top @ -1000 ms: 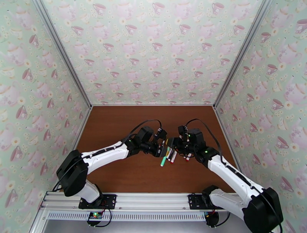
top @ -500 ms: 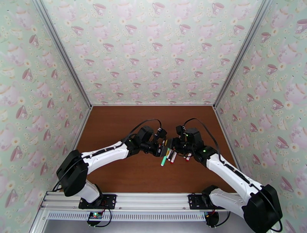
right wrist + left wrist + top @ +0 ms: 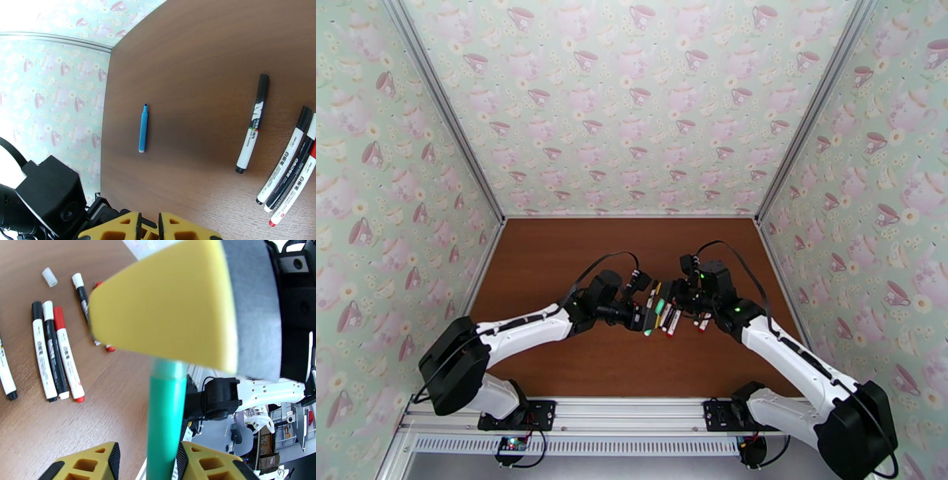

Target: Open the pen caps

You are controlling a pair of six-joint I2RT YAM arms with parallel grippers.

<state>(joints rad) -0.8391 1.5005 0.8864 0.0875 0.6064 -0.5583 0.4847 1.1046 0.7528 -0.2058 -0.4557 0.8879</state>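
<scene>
Pen caps in red and black sit on markers lying near the middle of the brown table, where the left arm and right arm meet nose to nose. The left gripper has its jaws spread. The green pen stands upright between them, touching one side with a clear gap at the other. The right gripper has its fingers nearly closed. In the left wrist view the pen's upper end runs out of sight behind a big yellow finger, apparently the other gripper's. I cannot tell whether that gripper pinches the green cap.

The danger, as I judge it, lies in that slack left hold. If the right arm pulls now, nothing anchors the barrel. Pen and cap could lift away as one piece, or the pen could slip free, fall among the markers below and scatter them. The two grippers are also very close, and a sideways move could knock them together.

Beside them lie three markers side by side, and well apart a blue pen with its tip bare. A small pale cylinder, perhaps a loose cap, lies alone. The barrels carry dark or white print along their length, only partly readable, and no brand can be made out.
</scene>
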